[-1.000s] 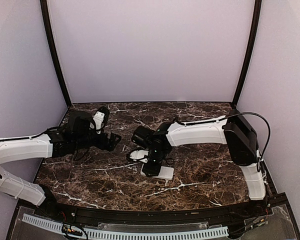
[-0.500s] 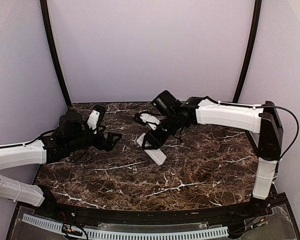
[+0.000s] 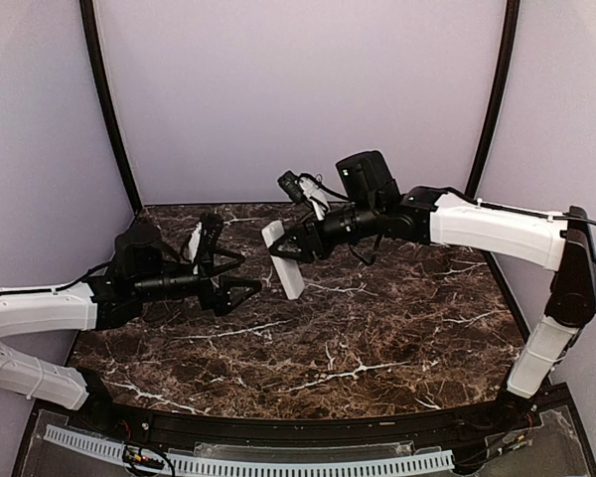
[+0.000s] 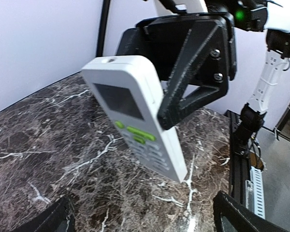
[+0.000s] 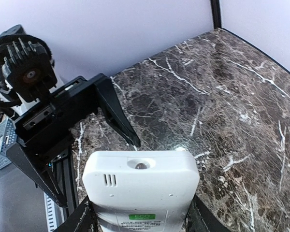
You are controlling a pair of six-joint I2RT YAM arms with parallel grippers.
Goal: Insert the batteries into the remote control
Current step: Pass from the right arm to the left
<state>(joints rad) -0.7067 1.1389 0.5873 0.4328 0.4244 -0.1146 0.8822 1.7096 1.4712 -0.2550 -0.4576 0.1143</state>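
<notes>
At the near side, the left arm is reaching across the dark marbled table [image 3: 397, 348]. The left gripper [image 3: 240, 275] is hovering well above the surface with its jaws spread wide, gripping nothing and pointing toward the middle. Just beyond its fingertips, and apart from them, the remote control [image 3: 289, 280] is hanging in the air over the table. It is tilting, with its display end up and its button end slanting down, and its face with the dark display and green buttons is looking toward the left wrist camera. Farther back, the right gripper [image 3: 296, 246] is pinching the remote control across its width, with a black finger [image 4: 183, 87] pressing on each long edge. The right arm is stretching in from the right, raised clear of the table. Behind it all, a plain pale wall [image 3: 298, 99] is closing off the back.
</notes>
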